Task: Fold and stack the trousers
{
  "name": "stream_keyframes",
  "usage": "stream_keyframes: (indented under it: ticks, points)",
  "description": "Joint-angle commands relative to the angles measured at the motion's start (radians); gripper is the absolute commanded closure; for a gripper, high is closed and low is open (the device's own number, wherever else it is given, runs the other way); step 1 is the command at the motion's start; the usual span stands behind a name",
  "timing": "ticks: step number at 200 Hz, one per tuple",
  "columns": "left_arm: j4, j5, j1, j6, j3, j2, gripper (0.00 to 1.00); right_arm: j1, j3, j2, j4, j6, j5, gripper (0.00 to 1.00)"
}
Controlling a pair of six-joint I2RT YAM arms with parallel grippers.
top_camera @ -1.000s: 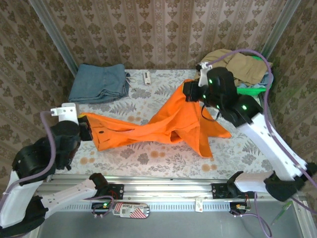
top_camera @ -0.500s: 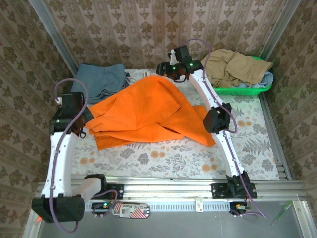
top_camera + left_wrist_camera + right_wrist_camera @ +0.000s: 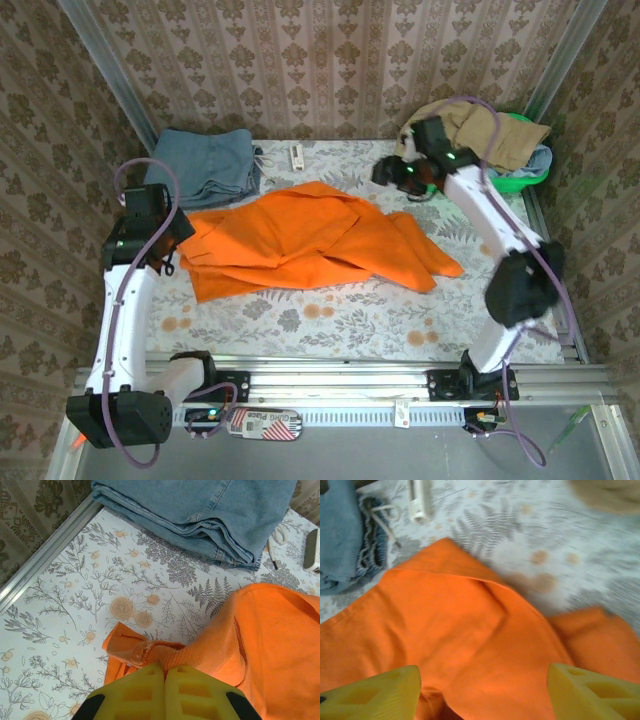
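Folding in hand, judged as the first doubling-over, not yet squared. Locate the orange trousers (image 3: 310, 235) at the middle of the floral table (image 3: 330, 320), laid loosely over themselves, with a rumpled tail trailing toward the near right.

Note the left gripper (image 3: 172, 243) clamped on the left end of the cloth; confirm in the left wrist view, by the yellow fingers (image 3: 140, 690) pressed together on a bunched orange edge.

Note the right gripper (image 3: 390, 173) spread wide, holding nothing, over the far right edge of the trousers.

Disregard the folded blue jeans (image 3: 200, 165) at the far left and the green basket (image 3: 510, 183) at the far right.

Next, as a judgement: lower the right gripper onto the rumpled right end, close on one clean edge, and carry it left toward the clamped end. Keep the layers aligned; expect soft cloth to sag and slide.
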Motion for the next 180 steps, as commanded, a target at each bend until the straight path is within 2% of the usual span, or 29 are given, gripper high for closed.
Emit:
stream_keyframes:
  ticks: [1,26,52,62,99,137,152,167,180]
  points:
    - [0.019,0.039,0.009,-0.014,-0.015,-0.042,1.00,-0.057,-0.300,-0.208,0.107,0.050,0.071,0.29]
    - [0.025,0.060,0.008,-0.019,-0.036,-0.061,1.00,-0.101,-0.567,-0.405,0.102,0.081,0.089,0.25]
    - [0.019,0.067,0.008,-0.013,-0.044,-0.067,1.00,-0.113,-0.709,-0.458,0.054,0.066,0.100,0.25]
    - [0.016,0.066,0.007,-0.011,-0.044,-0.070,1.00,-0.120,-0.752,-0.461,0.056,0.058,0.068,0.27]
    - [0.018,0.086,0.008,-0.016,-0.045,-0.078,1.00,-0.123,-0.805,-0.427,0.124,0.058,-0.020,0.31]
    - [0.019,0.096,0.008,-0.017,-0.044,-0.084,1.00,-0.121,-0.818,-0.353,0.174,0.049,-0.062,0.44]
    - [0.021,0.101,0.008,-0.017,-0.046,-0.087,1.00,-0.121,-0.817,-0.339,0.177,0.044,-0.053,0.43]
    - [0.022,0.109,0.008,-0.019,-0.044,-0.089,1.00,-0.120,-0.822,-0.335,0.164,0.047,-0.016,0.37]
    - [0.023,0.111,0.008,-0.018,-0.043,-0.093,1.00,-0.118,-0.831,-0.334,0.174,0.047,-0.031,0.37]
